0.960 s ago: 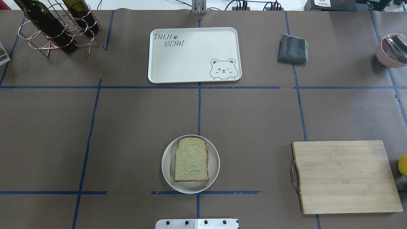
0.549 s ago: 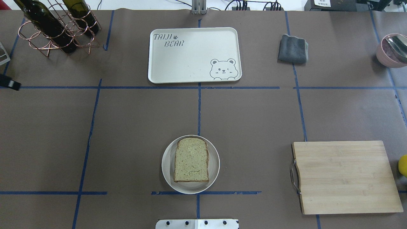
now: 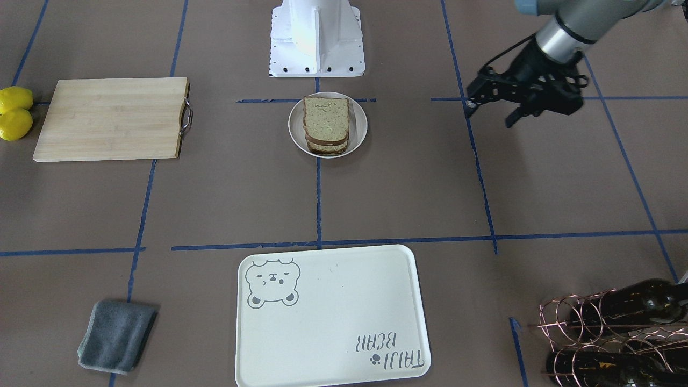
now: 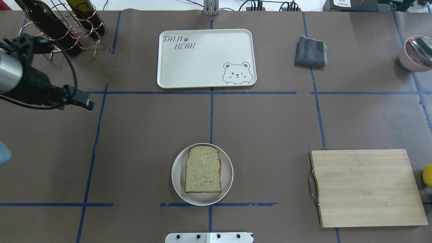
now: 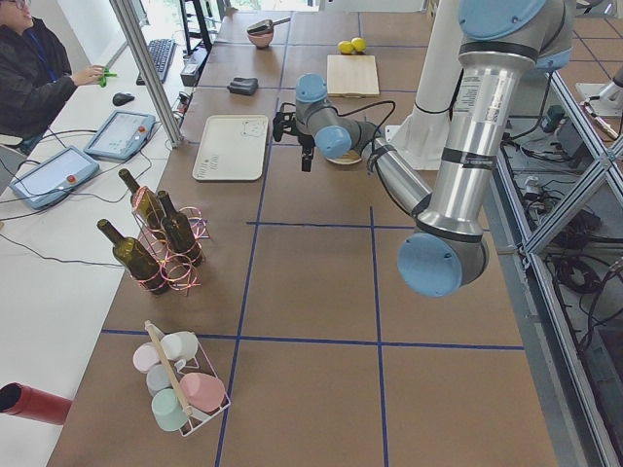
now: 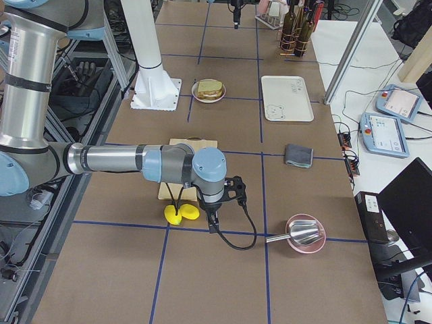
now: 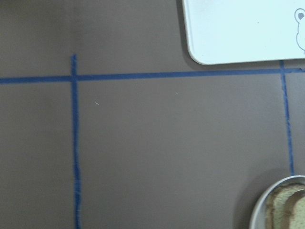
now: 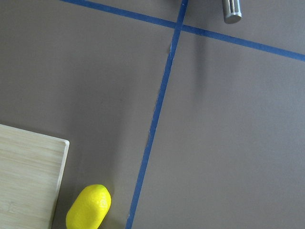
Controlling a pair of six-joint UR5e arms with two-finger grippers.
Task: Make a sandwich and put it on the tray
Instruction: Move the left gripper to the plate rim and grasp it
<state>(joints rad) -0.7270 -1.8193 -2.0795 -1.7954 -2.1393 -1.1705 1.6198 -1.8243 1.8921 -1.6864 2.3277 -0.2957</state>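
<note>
Left gripper point(image 3: 489, 114) has swung in over the left edge of the table point(image 4: 145, 121), spread wide, empty; right gripper point(image 6: 214, 221) is open and empty too. Tray point(image 4: 206, 57) reads "TAIJI BEAR".

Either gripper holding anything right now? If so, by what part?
Left gripper is open and holds nothing. Right gripper shows only in the side view, open and empty too. The sandwich sits untouched on its plate.

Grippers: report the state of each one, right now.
Left gripper: open, holding nothing.
Right gripper: open, holding nothing; it shows only in the exterior right view.
</note>
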